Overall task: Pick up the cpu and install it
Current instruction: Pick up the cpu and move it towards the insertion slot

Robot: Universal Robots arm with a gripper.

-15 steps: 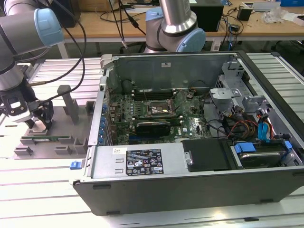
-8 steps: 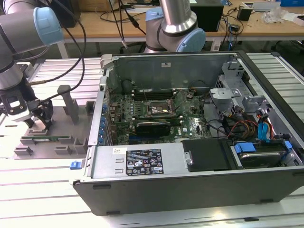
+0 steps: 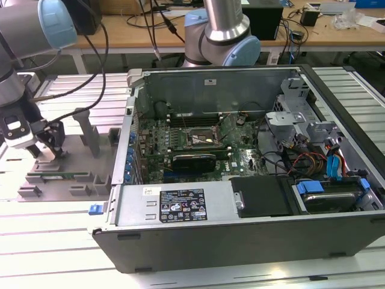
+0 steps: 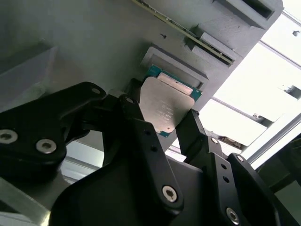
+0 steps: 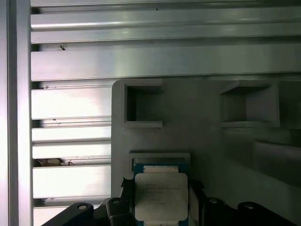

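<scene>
Pickup stage, with installation still to do. The black two-finger gripper (image 3: 45, 141) hangs over the flat grey plastic fixture tray (image 3: 72, 144) at the exterior view's left. In both wrist views its fingers (image 4: 134, 113) press against opposite edges of the cpu (image 4: 167, 101), a small square chip with a silver top plate and a green rim, at its grey nest. The metal-framed socket (image 3: 201, 140) inside the open grey computer case (image 3: 180, 205) lies well apart.
</scene>
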